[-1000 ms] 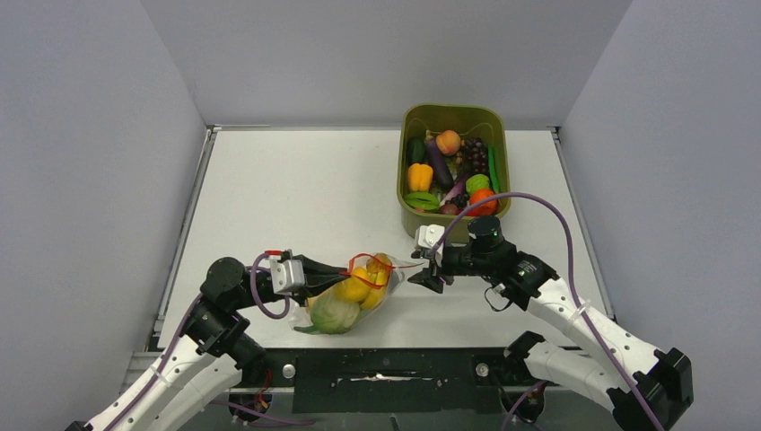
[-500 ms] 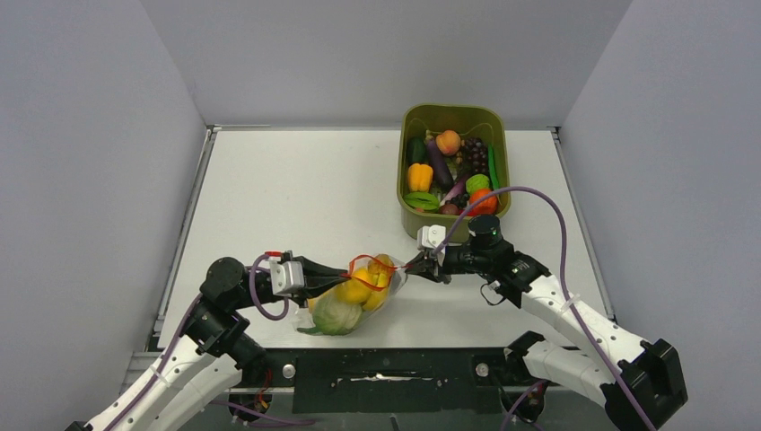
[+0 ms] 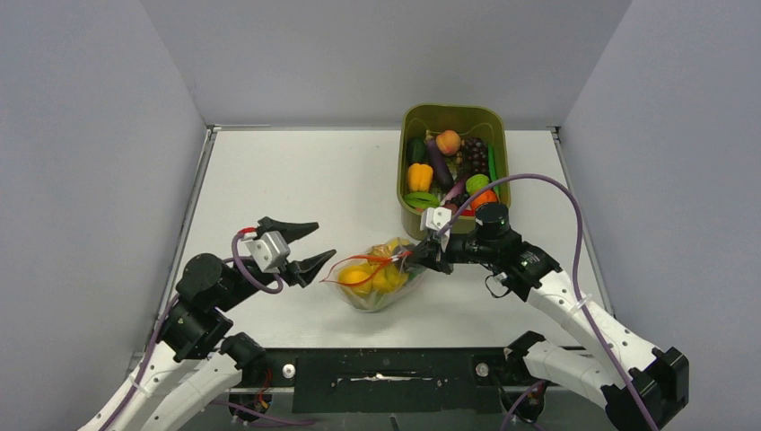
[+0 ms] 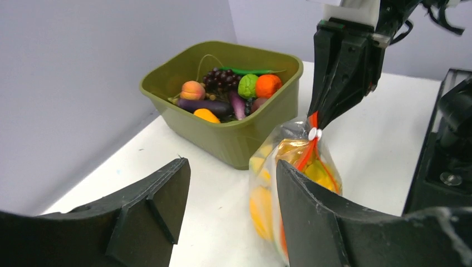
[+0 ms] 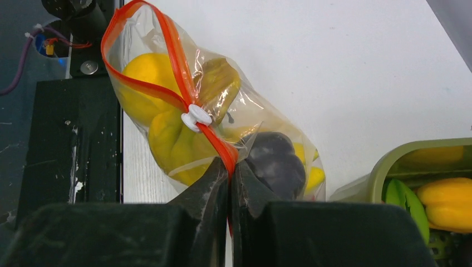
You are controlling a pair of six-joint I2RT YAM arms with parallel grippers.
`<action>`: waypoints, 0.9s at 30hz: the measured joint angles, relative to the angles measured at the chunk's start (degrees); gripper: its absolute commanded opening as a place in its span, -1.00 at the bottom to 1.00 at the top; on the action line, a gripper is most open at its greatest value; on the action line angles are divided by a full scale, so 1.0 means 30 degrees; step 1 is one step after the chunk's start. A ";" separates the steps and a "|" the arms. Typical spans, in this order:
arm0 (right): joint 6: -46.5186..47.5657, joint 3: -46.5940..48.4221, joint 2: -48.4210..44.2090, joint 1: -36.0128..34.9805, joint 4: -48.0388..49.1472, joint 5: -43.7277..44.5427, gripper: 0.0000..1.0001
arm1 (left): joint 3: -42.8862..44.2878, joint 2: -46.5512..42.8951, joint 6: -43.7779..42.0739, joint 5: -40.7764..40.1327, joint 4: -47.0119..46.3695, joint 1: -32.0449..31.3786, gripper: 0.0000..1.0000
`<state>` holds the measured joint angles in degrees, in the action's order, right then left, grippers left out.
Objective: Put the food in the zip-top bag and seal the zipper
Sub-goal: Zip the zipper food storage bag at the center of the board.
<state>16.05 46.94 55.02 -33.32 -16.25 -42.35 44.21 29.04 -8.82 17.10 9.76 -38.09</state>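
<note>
My right gripper (image 3: pixel 420 260) has its jaws pinched together on the zipper (image 5: pixel 214 142), at the 3 o'clock end of the zip-top bag (image 3: pixel 381 280). My left gripper (image 3: pixel 323 241) stands apart and empty, near the bag's 9 o'clock. Yellow peppers (image 5: pixel 144 72) lie inside the bag. The olive tub (image 3: pixel 453 115) sits at its 1 o'clock.

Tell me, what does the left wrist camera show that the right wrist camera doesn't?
Left wrist only: its own open left gripper, holding nothing, and grapes in the green tub. Right wrist only: the zipper looping open beyond its white slider. Both: the right gripper pinched shut on the zipper of the bag of yellow peppers.
</note>
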 measured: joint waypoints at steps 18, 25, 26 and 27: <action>-0.3570 0.3971 0.3526 -0.2557 -0.0984 0.2353 -1.00 | 0.1020 0.6506 -0.0488 0.5493 -0.1909 -0.0255 -0.04; -0.6499 0.3861 0.3526 -0.2696 0.0284 0.3643 -1.00 | 0.0831 0.6615 -0.0197 0.5442 -0.2557 -0.0969 -0.06; -0.6703 0.3803 0.3526 -0.2718 0.0481 0.3708 -1.00 | 0.0809 0.6659 -0.0219 0.5377 -0.2579 -0.1078 -0.06; -0.6980 0.3701 0.3526 -0.2783 0.0714 0.3818 -1.00 | 0.0809 0.6747 -0.0291 0.5268 -0.2586 -0.1195 -0.06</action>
<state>-4.89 58.04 65.60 -41.67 -14.11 -30.89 46.63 49.28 -9.69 32.91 2.00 -41.67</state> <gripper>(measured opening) 0.038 0.469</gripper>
